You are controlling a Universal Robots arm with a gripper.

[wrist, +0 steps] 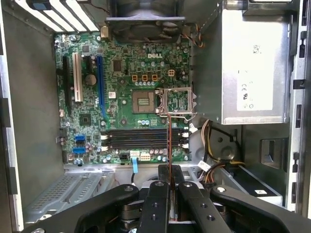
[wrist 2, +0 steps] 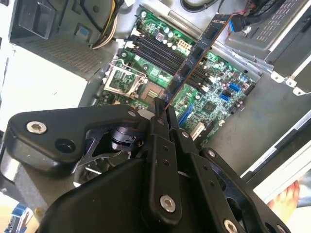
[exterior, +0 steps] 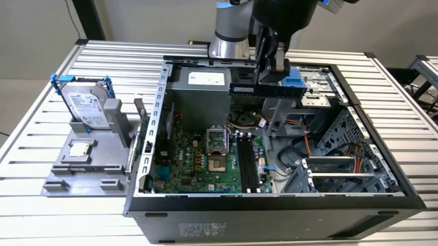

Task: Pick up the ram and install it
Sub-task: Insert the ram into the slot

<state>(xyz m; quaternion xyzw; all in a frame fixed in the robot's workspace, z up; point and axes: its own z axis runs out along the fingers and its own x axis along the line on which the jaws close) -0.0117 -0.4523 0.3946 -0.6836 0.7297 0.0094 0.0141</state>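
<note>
Blue-green ram (exterior: 263,90) hangs level, pinched in closed jaws; the arm (exterior: 229,36) reaches down over the open case (exterior: 274,205), above the motherboard (exterior: 198,171) and its slots (exterior: 247,161).

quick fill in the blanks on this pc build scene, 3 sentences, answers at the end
1. The gripper is shut on the ram, which hangs ____ the motherboard.
2. The long black slots on the motherboard are all ____.
3. The hard drive stands upright ____ the computer case, on the exterior view's left.

Missing words: above; empty; outside
</note>
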